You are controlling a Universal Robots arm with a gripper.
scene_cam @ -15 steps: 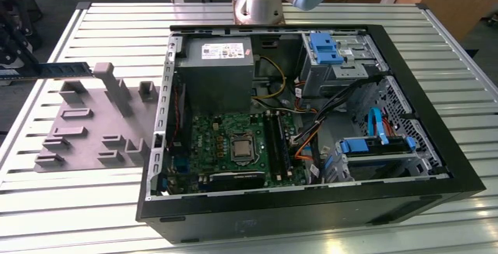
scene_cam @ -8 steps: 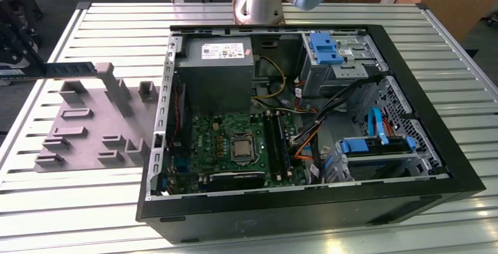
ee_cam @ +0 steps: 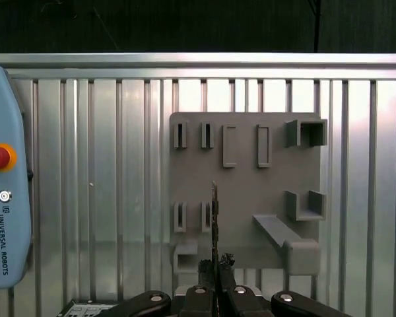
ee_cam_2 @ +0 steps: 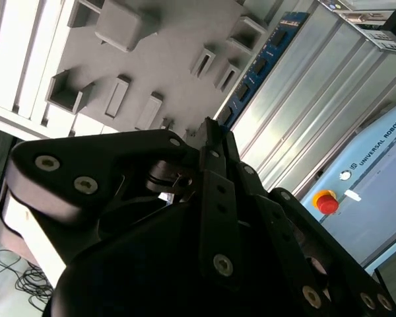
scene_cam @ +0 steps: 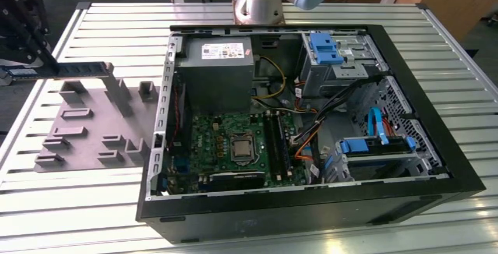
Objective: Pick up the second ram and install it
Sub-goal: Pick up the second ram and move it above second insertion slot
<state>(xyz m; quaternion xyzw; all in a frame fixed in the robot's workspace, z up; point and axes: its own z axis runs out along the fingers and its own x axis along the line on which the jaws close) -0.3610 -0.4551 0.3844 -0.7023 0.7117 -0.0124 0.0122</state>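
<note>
Metal and plastic surfaces
In the exterior view the table (scene_cam: 116,21) is bright ribbed metal, the fixture (scene_cam: 86,127) at nine o'clock matt grey plastic, the second ram (scene_cam: 81,68) bluish-green circuit board.

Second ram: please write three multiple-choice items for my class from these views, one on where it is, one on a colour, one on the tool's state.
1. Where is the second ram?
A. Seated in a motherboard slot
B. At the grey fixture, outside the computer case
C. Lying on top of the power supply

2. What colour is the fixture?
A. Grey
B. Red
C. Yellow

3. What state is the tool in?
A. Open, away from everything
B. Shut on a cable
C. Shut on the second ram

Answers:
1 B: the exterior view shows the stick over the fixture at that view's left, with the case beside it.
2 A: it is plain grey in both wrist views.
3 C: in the first wrist view the tool closes on both faces of the edge-on stick.
</note>
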